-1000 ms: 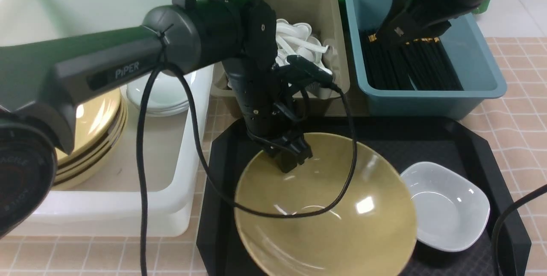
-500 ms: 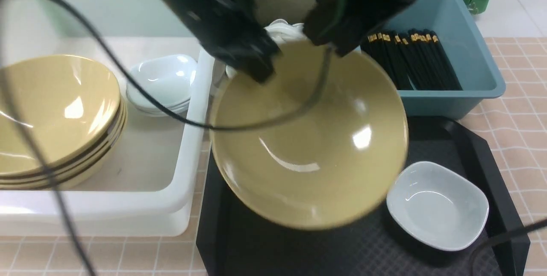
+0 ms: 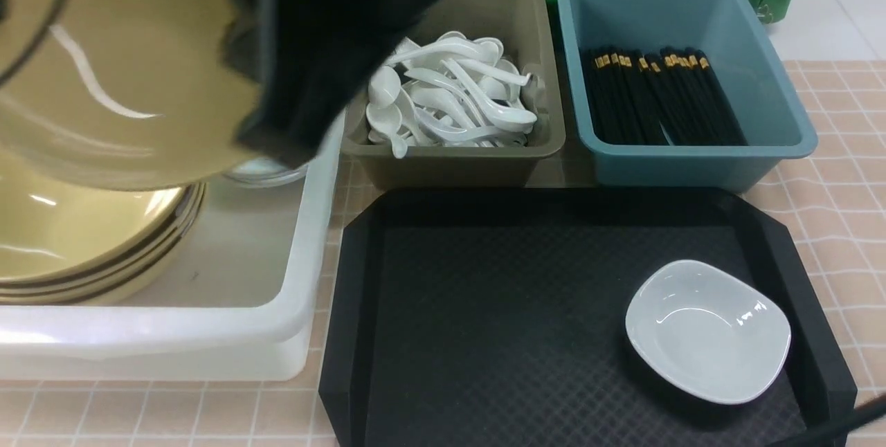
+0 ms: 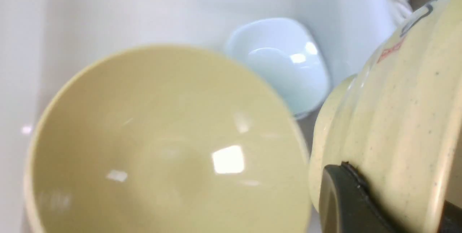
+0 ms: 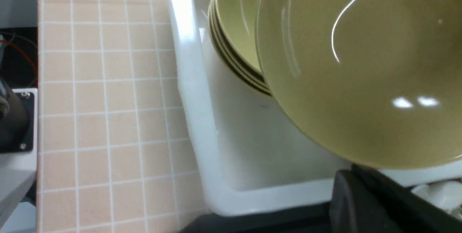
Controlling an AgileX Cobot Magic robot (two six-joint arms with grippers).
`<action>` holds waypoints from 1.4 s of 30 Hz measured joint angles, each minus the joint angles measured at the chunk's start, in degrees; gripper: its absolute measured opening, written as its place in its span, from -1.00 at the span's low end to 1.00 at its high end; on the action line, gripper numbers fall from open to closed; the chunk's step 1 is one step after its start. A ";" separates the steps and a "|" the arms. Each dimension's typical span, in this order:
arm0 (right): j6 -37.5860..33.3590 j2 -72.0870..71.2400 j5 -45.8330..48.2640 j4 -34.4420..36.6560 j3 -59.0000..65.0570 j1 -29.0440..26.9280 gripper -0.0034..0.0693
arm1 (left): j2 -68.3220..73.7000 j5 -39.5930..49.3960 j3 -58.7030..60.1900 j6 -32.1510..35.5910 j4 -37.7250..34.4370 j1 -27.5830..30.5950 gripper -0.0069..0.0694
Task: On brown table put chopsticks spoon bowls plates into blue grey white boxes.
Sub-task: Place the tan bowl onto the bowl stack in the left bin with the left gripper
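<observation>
Front view: yellow bowl (image 3: 118, 87) hung tilted and blurred above the stack of yellow bowls (image 3: 90, 253) inside the white box (image 3: 308, 253). Left end effector (image 4: 361, 204) was clenched on its rim, one pad against the outer wall. Right end effector (image 5: 364, 189) was clenched too, apparently on the same rim, with the contact well inside the frame. Judged: glazed, rigid, slick, probably breakable, with some weight. The thin rim was the only hold, so two grips suited it, and it would need lowering level and gently. A second before, the bowl had sat on the black tray (image 3: 484, 308) beside the small white dish (image 3: 706, 333), with the right arm over the blue box (image 3: 775, 129). The tray now kept only the dish.
</observation>
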 joint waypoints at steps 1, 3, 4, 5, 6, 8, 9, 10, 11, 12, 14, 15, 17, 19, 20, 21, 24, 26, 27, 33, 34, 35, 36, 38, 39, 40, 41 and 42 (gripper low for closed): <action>-0.05 0.72 -0.28 0.00 -0.12 0.36 -0.81 | -0.14 -0.37 1.20 -0.19 -0.66 1.57 -0.80; -0.35 2.86 -0.67 0.00 -0.18 1.50 -0.80 | -0.31 -3.98 5.48 -0.47 -2.60 5.84 -0.80; -0.41 3.34 -0.67 0.00 -0.18 1.70 -0.80 | -0.38 -5.24 6.63 -0.61 -2.91 6.58 -0.80; -0.41 3.93 -0.67 0.00 -0.18 1.93 -0.80 | -0.38 -7.29 8.50 -0.71 -3.13 7.45 -0.80; -0.41 4.26 -0.67 0.00 -0.18 2.06 -0.80 | -0.38 -9.41 10.42 -0.83 -3.19 7.96 -0.80; -0.41 4.47 -0.67 0.06 -0.18 2.14 -0.80 | -0.38 -12.72 13.77 -0.83 -3.08 8.24 -0.80; -0.41 4.47 -0.67 -0.01 -0.18 2.14 -0.80 | -0.38 -14.21 15.51 -0.83 -2.82 8.24 -0.80; -0.45 4.42 -0.73 -0.07 -0.18 2.07 -0.80 | -0.33 -15.31 17.10 -0.83 -2.39 8.01 -0.80; -0.45 4.42 -0.73 -0.07 -0.18 1.95 -0.80 | -0.33 -16.94 18.53 -0.83 -1.61 7.65 -0.79; -0.45 4.42 -0.73 -0.02 -0.18 1.96 -0.80 | -0.33 -18.13 19.59 -0.83 -0.67 7.25 -0.78; -0.45 4.42 -0.68 0.18 -0.18 1.55 -0.80 | -0.33 -20.87 21.70 -0.88 1.77 5.83 -0.73; -0.45 4.42 -0.68 0.24 -0.18 1.29 -0.80 | -0.33 -22.21 22.30 -0.88 3.40 5.06 -0.68; -0.46 4.42 -0.33 0.38 -0.18 0.71 -0.80 | -0.33 -23.73 22.97 -0.88 7.38 3.47 -0.54; -0.46 4.42 -0.09 0.33 -0.18 0.03 -0.80 | -0.38 -23.98 23.05 -1.08 10.88 1.77 -0.35; -0.46 4.42 -0.02 0.33 -0.18 -0.15 -0.80 | -0.38 -23.98 23.07 -1.19 11.96 0.96 -0.28; -0.46 4.42 0.18 0.39 -0.18 -0.43 -0.80 | -0.38 -23.98 23.07 -1.49 13.74 0.15 -0.16; -0.51 4.42 1.20 0.39 -0.24 -0.92 -0.80 | -0.97 -23.16 23.07 -4.09 20.05 -2.62 0.22; -0.63 4.42 2.47 0.39 -0.24 -0.92 -0.80 | -2.25 -22.55 23.07 -6.69 24.27 -3.48 0.45; -0.69 4.42 3.17 0.39 -0.24 -0.96 -0.80 | -3.36 -22.49 23.07 -8.48 26.78 -3.81 0.54; -1.95 4.42 4.46 0.20 -0.24 -0.98 -0.80 | -13.16 -22.37 23.07 -20.92 38.17 -4.07 0.77; -1.95 4.42 4.46 0.06 -0.24 -0.98 -0.80 | -13.56 -22.37 23.07 -21.31 38.31 -4.18 0.77; -1.95 4.25 4.46 -0.59 -0.24 -0.98 -0.80 | -16.27 -22.37 23.07 -23.80 38.75 -5.04 0.76; -1.84 3.96 4.52 -1.89 -0.24 -0.98 -0.80 | -18.76 -22.28 23.07 -25.06 38.90 -6.68 0.75; -0.85 3.29 4.52 -3.88 -0.24 -1.04 -0.80 | -20.83 -22.07 23.07 -26.32 38.60 -9.14 0.72; 0.56 2.52 4.58 -5.21 -0.24 -1.24 -0.80 | -21.95 -21.94 23.07 -26.38 38.05 -11.37 0.67; 1.62 1.89 4.58 -6.18 -0.24 -1.58 -0.80 | -22.71 -21.80 23.07 -26.21 37.45 -13.87 0.62; 2.92 1.07 4.62 -7.42 -0.05 -2.01 -0.80 | -23.16 -21.51 23.07 -25.71 36.71 -16.58 0.54; 4.34 -0.63 4.62 -8.60 0.64 -3.11 -0.80 | -23.22 -21.08 23.07 -24.74 36.15 -19.41 0.42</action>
